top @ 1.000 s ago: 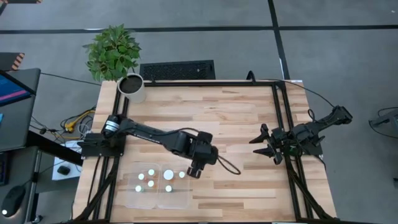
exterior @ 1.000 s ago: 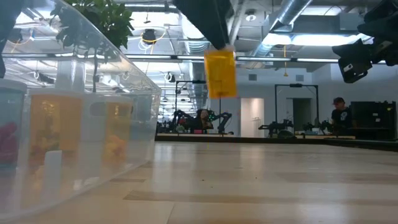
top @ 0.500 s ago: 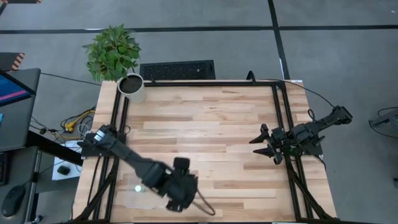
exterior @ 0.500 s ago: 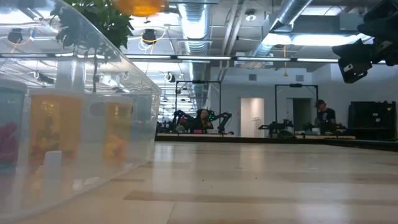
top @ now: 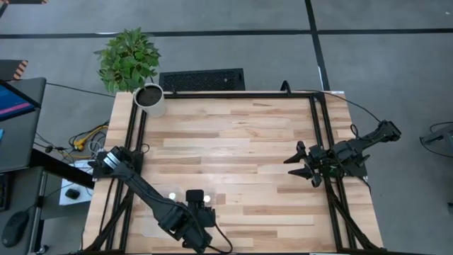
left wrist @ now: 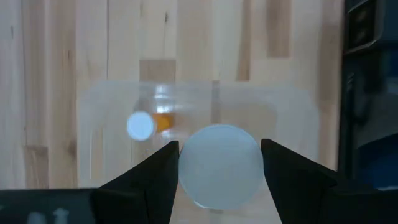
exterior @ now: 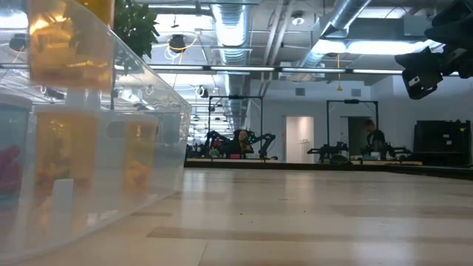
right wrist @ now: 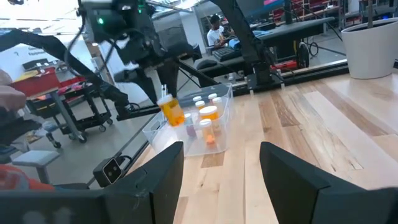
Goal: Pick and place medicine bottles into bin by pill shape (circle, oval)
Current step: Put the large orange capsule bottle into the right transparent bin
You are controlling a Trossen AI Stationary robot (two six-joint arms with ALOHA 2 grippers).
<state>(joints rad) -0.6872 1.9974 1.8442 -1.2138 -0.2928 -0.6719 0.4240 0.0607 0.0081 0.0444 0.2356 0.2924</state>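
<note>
One orange medicine bottle (right wrist: 172, 112) hangs in the left gripper (left wrist: 217, 163), fingers closed on the sides of its white cap (left wrist: 218, 163), held above the bin (left wrist: 99, 112) at the table's (top: 241, 142) near-left corner. The left wrist view shows the cap filling the gap between both fingers, bin compartments below. Several bottles already stand in the bin; at least three are visible in the right wrist view. Judgement: the bottle is light, rigid, smooth plastic, so it could slip or twist; a side grip on the cap suits it. The right gripper (top: 301, 170) waits at the table's right edge, fingers spread, holding nothing.
</note>
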